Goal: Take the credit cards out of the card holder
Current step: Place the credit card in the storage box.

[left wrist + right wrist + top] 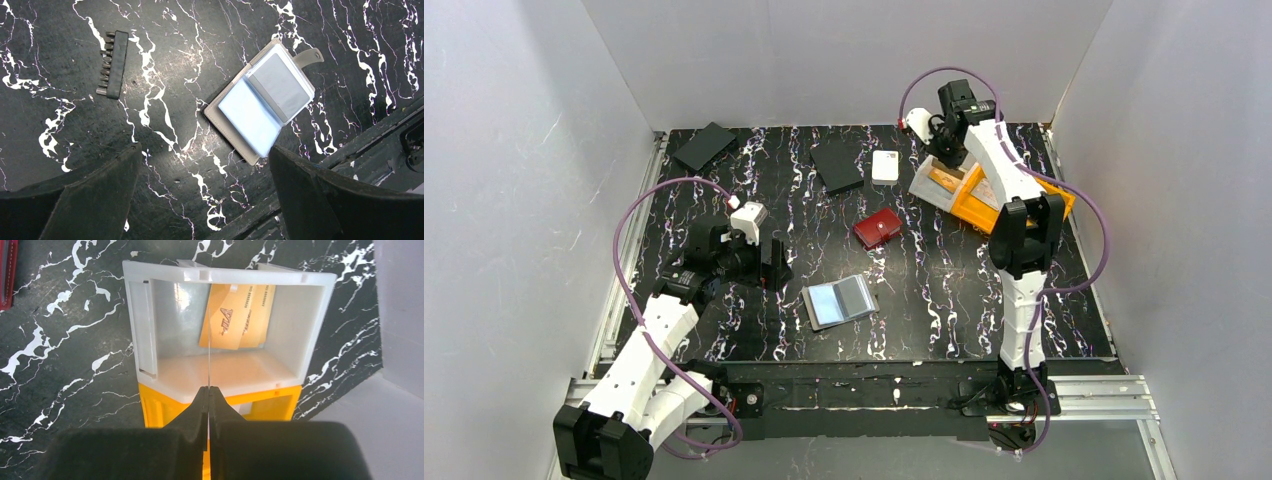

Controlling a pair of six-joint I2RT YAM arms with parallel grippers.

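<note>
The grey card holder (841,300) (262,102) lies open on the black marbled table, its closure tab pointing away. One half shows a light blue face (247,117), the other a grey one. My left gripper (776,268) (204,149) hovers just left of the holder, open, with nothing between its fingers. At the back right, my right gripper (944,150) (208,388) is shut on a thin credit card (208,340). That card is seen edge-on, so its colour does not show. It hangs over a white bin (145,330), where overlapping orange credit cards lie.
An orange bin (989,205) (165,412) adjoins the white bin (927,184). A dark red case (877,229), a small white box (885,166) and two flat black squares (704,146) (837,165) lie toward the back. A black bit strip (114,71) lies near my left gripper.
</note>
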